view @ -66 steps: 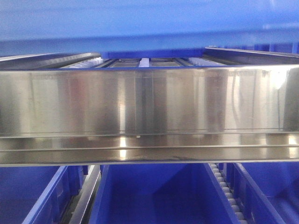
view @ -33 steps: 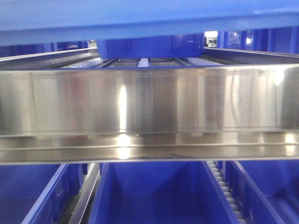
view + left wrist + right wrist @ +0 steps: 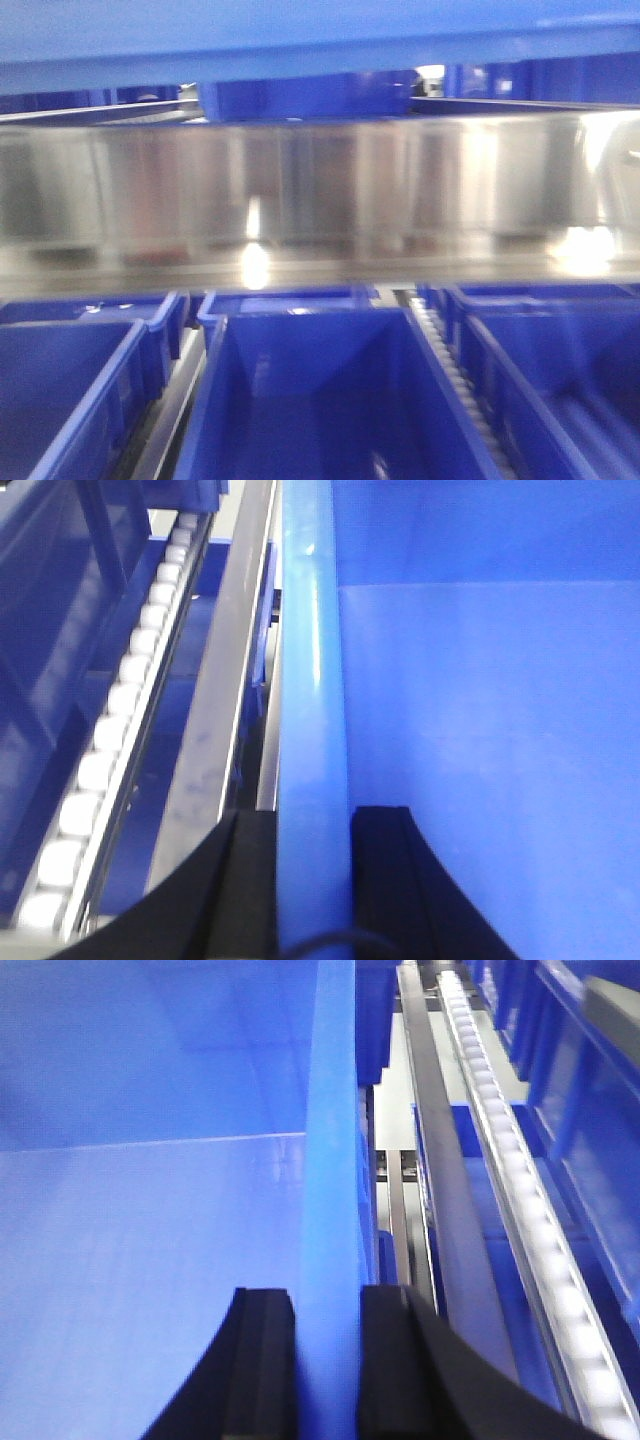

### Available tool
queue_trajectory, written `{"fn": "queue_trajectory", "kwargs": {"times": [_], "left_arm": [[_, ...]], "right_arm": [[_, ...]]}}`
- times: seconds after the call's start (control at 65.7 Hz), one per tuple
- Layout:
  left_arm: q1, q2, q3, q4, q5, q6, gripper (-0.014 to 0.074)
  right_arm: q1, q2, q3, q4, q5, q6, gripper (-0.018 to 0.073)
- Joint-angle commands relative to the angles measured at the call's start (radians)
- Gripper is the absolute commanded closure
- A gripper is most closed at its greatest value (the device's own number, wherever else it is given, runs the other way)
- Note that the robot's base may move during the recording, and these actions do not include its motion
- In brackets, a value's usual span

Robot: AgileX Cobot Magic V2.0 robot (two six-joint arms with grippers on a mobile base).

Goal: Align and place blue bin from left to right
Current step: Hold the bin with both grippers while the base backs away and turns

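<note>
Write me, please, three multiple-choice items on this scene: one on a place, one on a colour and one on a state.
1. In the left wrist view, where does the roller track lie relative to the blue bin?
A. To the left of it, outside its wall
B. Inside the bin
C. On top of its rim

2. What colour are the fingers of the left gripper?
A. White
B. Red
C. Black

3. What is the state of the right gripper?
A. Open, clear of the bin
B. Shut on the bin's wall
C. Holding a roller

Answers:
1 A: the white rollers run down the left edge, beyond the bin's wall and a grey rail.
2 C: both fingers beside the rim are black.
3 B: one finger sits on each side of the wall, against it.
</note>
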Motion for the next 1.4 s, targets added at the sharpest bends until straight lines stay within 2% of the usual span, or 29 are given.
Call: {"fn": "queue_trajectory", "kwargs": {"times": [0.0, 0.335, 0.593, 1.263, 1.385], "left_arm": [[-0.017, 0.004, -0.007, -0.029, -0.093, -0.006, 0.0707], [-0.017, 0.004, -0.007, -0.021, -0.093, -0.006, 0.0707], [-0.017, 0.004, -0.007, 0.026, -0.093, -0.006, 0.0707], [-0.017, 0.004, -0.007, 0.026, -0.093, -0.006, 0.0707], [-0.017, 0.004, -0.007, 0.026, -0.093, -0.006, 0.0707]], "right_arm": [[0.021, -0.003, -0.011, 0.029, -0.219, -0.002, 0.0631], [0.021, -0.003, -0.011, 0.029, -0.219, -0.002, 0.0631], [0.021, -0.003, -0.011, 0.029, -0.219, -0.002, 0.0631], [0.021, -0.003, -0.011, 0.029, -0.214, -0.002, 0.0631], [0.021, -0.003, -0.011, 0.029, -0.157, -0.033, 0.0631]]}}
